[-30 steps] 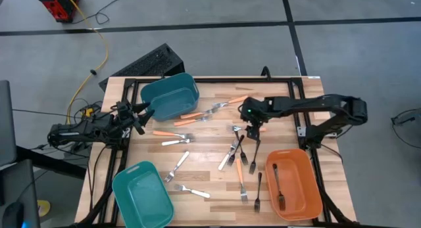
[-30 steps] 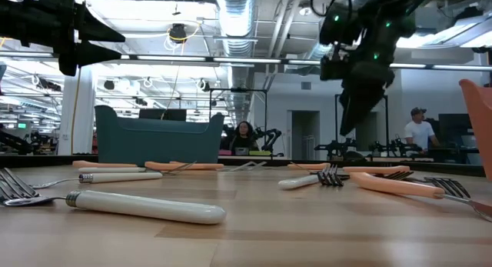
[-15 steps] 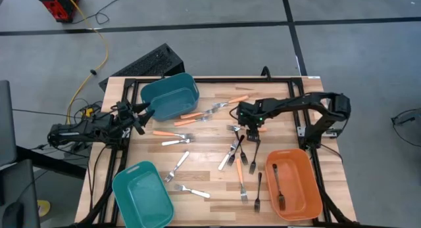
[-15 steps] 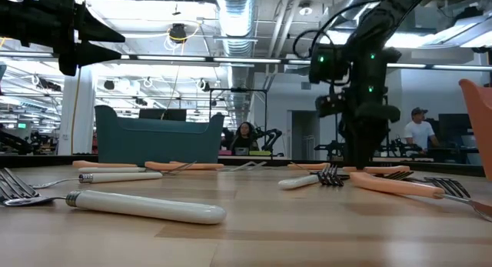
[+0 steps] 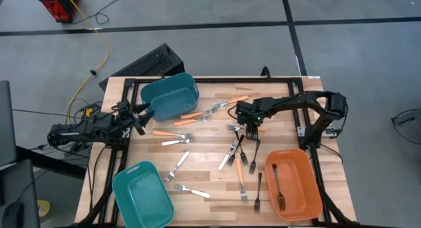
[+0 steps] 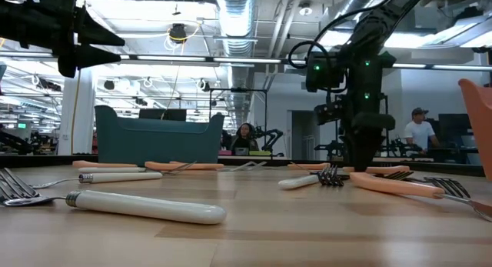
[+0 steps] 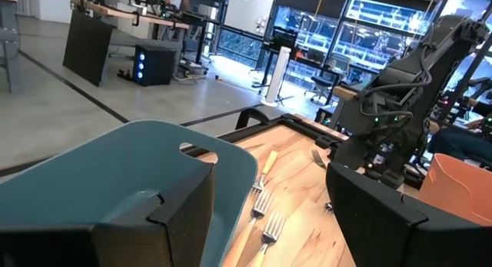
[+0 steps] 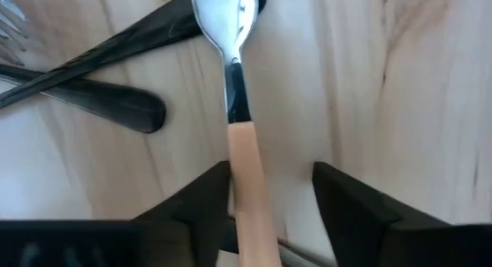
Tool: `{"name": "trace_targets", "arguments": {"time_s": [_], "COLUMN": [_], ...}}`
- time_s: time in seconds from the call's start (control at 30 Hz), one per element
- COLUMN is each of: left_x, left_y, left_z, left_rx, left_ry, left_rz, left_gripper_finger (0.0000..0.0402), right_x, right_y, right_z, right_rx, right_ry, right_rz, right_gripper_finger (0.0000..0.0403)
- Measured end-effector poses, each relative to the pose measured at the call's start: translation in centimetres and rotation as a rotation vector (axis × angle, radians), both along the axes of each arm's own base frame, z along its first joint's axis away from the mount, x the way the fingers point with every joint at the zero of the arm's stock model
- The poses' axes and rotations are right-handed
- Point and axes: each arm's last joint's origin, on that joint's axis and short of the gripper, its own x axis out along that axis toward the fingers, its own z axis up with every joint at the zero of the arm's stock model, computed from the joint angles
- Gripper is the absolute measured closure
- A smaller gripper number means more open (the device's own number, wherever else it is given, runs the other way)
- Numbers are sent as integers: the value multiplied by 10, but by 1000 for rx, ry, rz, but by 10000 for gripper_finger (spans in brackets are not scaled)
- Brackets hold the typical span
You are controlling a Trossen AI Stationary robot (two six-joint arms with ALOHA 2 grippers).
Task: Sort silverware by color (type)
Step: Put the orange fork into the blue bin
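Orange-handled fork (image 8: 244,186) lies flat between right gripper's (image 8: 270,191) fingers.

A robotics lab on an open industrial floor.

Exposed ceiling ducts (image 6: 231,9) and strip lights run over rows of benches, where other robot arms (image 6: 270,135) stand and people (image 6: 419,131) are at work. Glass-walled bays (image 7: 369,28) glow behind. The wooden worktop (image 5: 210,149) sits in a black metal frame on polished concrete floor (image 5: 217,44), trailed by a yellow cable (image 5: 99,50).
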Motion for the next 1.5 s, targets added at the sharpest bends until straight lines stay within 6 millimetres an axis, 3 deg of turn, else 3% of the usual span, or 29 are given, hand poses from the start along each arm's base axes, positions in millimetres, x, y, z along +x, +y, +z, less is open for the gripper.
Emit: {"name": "trace_targets", "arguments": {"time_s": [0.23,0.53,0.77,1.3,1.5], "left_x": [0,0,0,0,1], "left_y": [0,0,-1,-1,-1], "left_z": [0,0,0,1,1], "left_rx": [0,-1,-4,-5,13], "left_ry": [-1,-3,-6,-7,4], "left_rz": [0,1,-27,-33,-34], "left_gripper_finger": [167,167,167,167,167], "right_x": [0,11,41,111,128], "right_y": [-1,0,2,-2,-13], "right_z": [0,15,53,145,161], "right_rx": [-10,-34,-116,-368,-393], "right_ry": [-2,9,-113,-735,-955], "right_rz": [-27,-65,-26,132,199], "right_gripper_finger": [325,326,326,323,322]}}
